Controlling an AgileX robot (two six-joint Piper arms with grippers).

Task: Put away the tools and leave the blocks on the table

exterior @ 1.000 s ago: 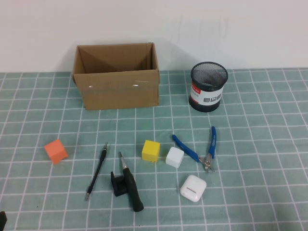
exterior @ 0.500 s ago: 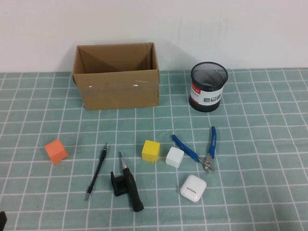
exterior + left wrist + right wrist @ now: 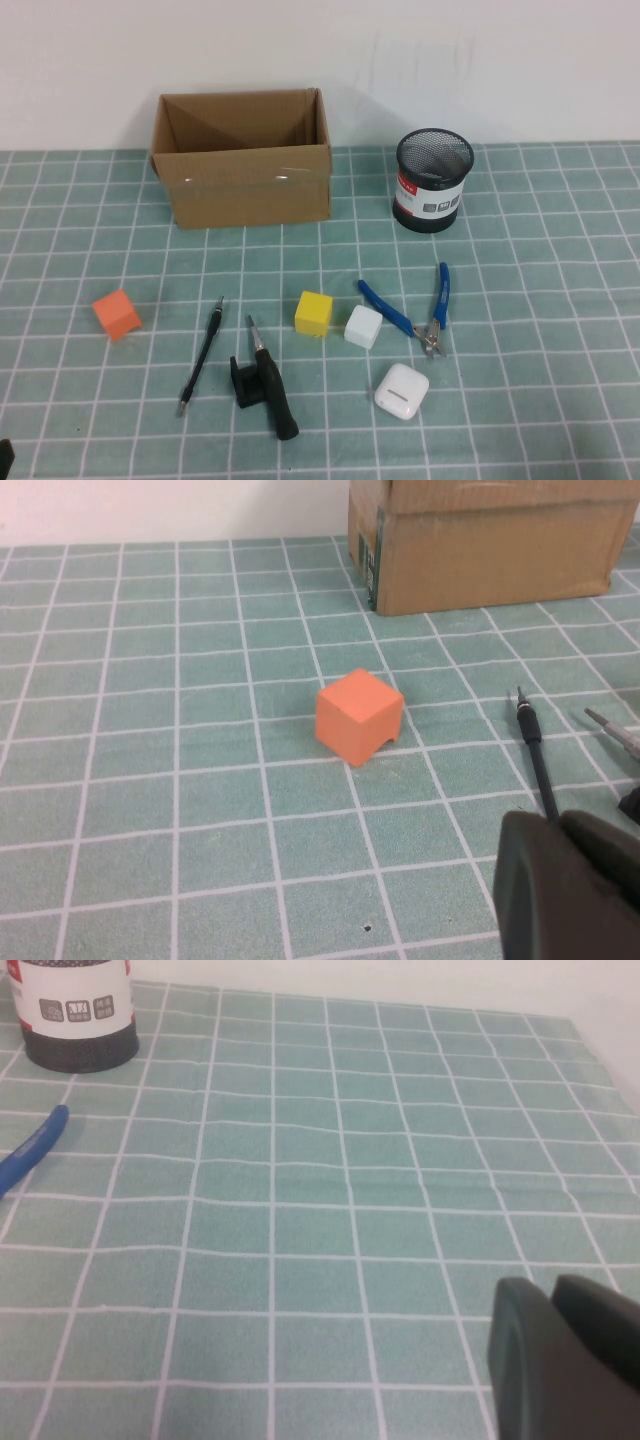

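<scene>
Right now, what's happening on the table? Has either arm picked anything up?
Nothing is being handled. The left hand sits low at the table's near left edge, short of the orange block; the right hand is over bare table on the right side. The pen-like rod, screwdriver and blue pliers all lie on the table, as do the yellow block and white block. The cardboard box and mesh cup stand behind them.

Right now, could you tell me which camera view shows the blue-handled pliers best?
The high view: the whole blue-handled pliers lie open beside the white cube. The right wrist view catches one handle tip; the left wrist view shows none.
</scene>
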